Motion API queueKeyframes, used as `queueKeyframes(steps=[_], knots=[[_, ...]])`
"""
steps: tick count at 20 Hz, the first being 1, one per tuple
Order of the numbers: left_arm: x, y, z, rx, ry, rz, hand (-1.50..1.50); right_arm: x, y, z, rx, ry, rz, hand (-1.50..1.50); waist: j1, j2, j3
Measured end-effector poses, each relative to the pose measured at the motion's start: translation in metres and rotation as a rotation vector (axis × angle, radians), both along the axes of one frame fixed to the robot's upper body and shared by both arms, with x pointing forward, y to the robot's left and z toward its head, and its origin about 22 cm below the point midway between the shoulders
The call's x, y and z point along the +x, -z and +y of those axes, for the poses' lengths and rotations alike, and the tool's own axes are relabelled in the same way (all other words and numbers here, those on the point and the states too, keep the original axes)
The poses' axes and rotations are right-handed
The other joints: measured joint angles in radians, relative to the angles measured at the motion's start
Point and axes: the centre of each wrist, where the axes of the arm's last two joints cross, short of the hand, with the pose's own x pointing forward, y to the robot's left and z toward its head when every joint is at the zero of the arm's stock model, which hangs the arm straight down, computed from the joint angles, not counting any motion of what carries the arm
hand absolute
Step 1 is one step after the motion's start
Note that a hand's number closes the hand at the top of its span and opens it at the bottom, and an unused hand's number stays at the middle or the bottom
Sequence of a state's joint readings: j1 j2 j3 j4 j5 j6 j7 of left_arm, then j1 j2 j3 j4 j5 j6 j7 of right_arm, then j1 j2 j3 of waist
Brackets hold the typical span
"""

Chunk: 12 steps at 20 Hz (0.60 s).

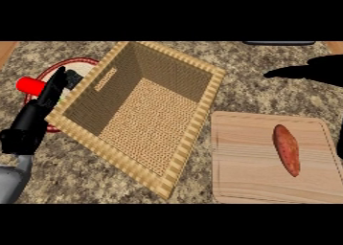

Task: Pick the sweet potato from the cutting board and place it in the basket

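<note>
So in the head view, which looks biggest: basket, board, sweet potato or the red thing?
1. basket
2. board
3. sweet potato
4. red thing, though the left hand hides part of it, so its full size is unsure.

We see the left robot hand [34, 115] at the left side of the head view, rising from its grey forearm at the lower left corner, with its black fingers held straight and together, pointing up and slightly to the right. The right robot hand [323, 69] shows at the upper right as a dark shape, one finger stretched out straight toward the left, and another of its fingers hangs down along the right edge.
</note>
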State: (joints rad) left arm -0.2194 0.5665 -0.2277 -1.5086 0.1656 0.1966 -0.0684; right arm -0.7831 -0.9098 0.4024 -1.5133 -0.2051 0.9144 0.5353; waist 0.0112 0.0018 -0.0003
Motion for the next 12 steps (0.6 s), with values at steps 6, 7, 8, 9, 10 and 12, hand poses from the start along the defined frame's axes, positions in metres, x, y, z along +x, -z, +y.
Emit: queueKeyframes(steps=[6,7,8,9,10,12], knots=[[0.0,-0.002,-0.001,-0.002,-0.006,0.005,0.0,0.004,0.035,-0.001,-0.072,-0.023,0.033,-1.5,-0.001,0.0,0.001],[0.003,-0.006,-0.002,0.0,-0.005,0.001,0.0,0.006,0.042,-0.002,-0.087,-0.021,0.042,-1.5,-0.001,0.001,0.001],[0.004,-0.005,-0.003,-0.001,-0.007,0.003,0.0,0.005,0.048,-0.004,-0.099,-0.026,0.051,-1.5,-0.003,0.0,0.001],[0.002,-0.004,-0.002,-0.002,-0.007,0.002,0.0,0.004,0.054,-0.003,-0.114,-0.029,0.057,-1.5,-0.003,0.0,0.001],[0.006,-0.004,-0.002,0.0,-0.011,0.003,0.0,0.005,0.058,-0.001,-0.119,-0.031,0.062,-1.5,-0.005,0.0,0.001],[0.006,-0.007,0.002,0.002,-0.01,0.003,0.0,0.007,0.072,-0.001,-0.142,-0.032,0.076,-1.5,-0.002,0.0,0.001]])
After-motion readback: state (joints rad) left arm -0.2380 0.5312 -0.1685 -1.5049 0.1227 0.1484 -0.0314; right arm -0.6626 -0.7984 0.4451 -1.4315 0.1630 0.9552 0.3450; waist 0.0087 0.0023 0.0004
